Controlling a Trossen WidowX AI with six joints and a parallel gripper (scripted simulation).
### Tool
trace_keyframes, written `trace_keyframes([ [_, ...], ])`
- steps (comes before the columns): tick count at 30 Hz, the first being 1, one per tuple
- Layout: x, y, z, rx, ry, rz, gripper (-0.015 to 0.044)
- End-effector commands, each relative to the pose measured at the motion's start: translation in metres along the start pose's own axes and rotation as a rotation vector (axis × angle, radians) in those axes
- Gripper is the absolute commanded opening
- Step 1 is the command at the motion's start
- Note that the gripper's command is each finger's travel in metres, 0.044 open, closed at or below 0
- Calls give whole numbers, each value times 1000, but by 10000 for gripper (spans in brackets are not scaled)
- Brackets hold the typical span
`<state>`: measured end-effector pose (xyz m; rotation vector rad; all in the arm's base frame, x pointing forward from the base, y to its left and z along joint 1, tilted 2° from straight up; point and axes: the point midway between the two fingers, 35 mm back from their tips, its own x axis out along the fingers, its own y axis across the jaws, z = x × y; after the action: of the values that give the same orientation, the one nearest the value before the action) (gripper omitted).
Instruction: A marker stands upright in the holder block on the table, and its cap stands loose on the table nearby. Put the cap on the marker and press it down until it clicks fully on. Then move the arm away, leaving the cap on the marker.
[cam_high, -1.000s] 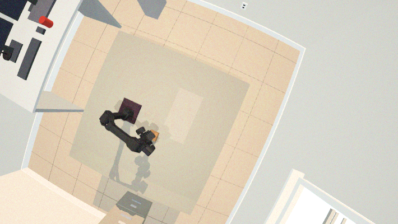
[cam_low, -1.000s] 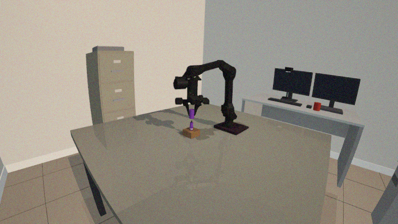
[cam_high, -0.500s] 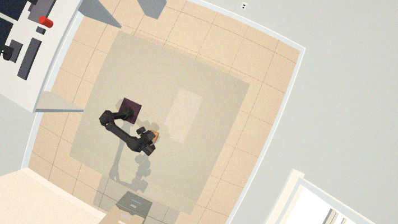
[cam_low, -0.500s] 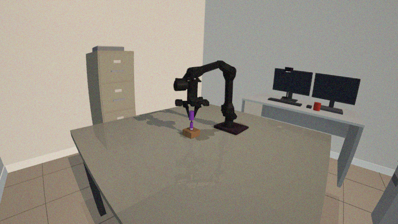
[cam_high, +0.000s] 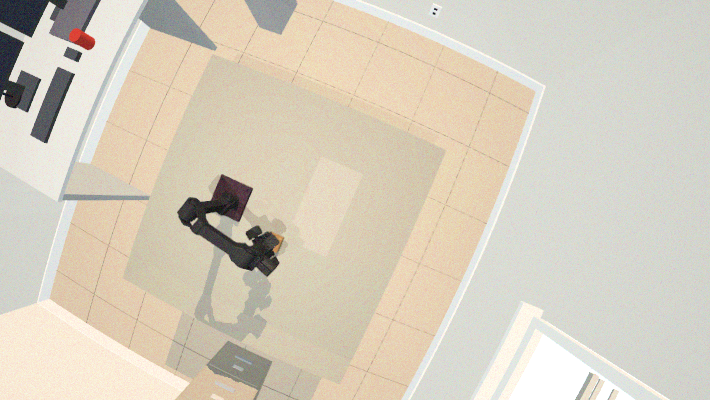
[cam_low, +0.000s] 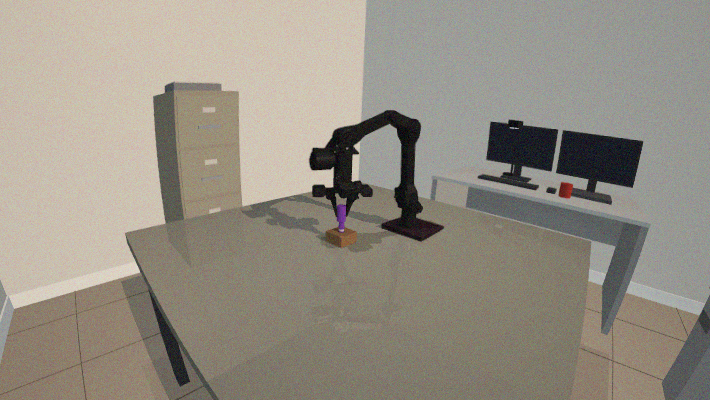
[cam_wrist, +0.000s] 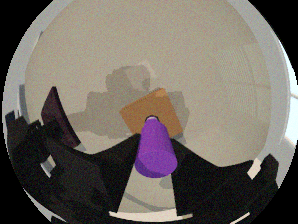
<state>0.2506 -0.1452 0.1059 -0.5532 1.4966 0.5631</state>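
My gripper (cam_low: 342, 215) (cam_wrist: 154, 140) points straight down and is shut on the purple cap (cam_low: 341, 208) (cam_wrist: 156, 157), one finger on each side. The cap stands upright directly over the marker (cam_low: 341, 226), in line with it. The marker's narrower purple part and pale base show below the cap. The cap's lower end meets or covers the marker's top; how far down it sits cannot be told. The orange-brown holder block (cam_high: 279, 243) (cam_low: 340, 237) (cam_wrist: 137, 113) lies on the table under them. In the top view the arm hides the cap and marker.
The arm's dark base plate (cam_high: 242, 196) (cam_low: 417, 231) (cam_wrist: 56, 116) stands on the table (cam_high: 380, 160) (cam_low: 450, 300) to one side of the block. A desk with monitors and a red cup (cam_high: 82, 39) (cam_low: 565, 190), and a filing cabinet (cam_low: 207, 137), stand beyond the table.
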Motion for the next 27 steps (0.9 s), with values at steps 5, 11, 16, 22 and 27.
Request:
trace_keyframes([
  [5,15,1,-1,-4,6,2,0],
  [11,23,2,-1,-4,6,2,0],
  [16,23,2,-1,-4,6,2,0],
  [22,24,2,-1,-4,6,2,0],
  [27,23,2,-1,0,2,3,105],
])
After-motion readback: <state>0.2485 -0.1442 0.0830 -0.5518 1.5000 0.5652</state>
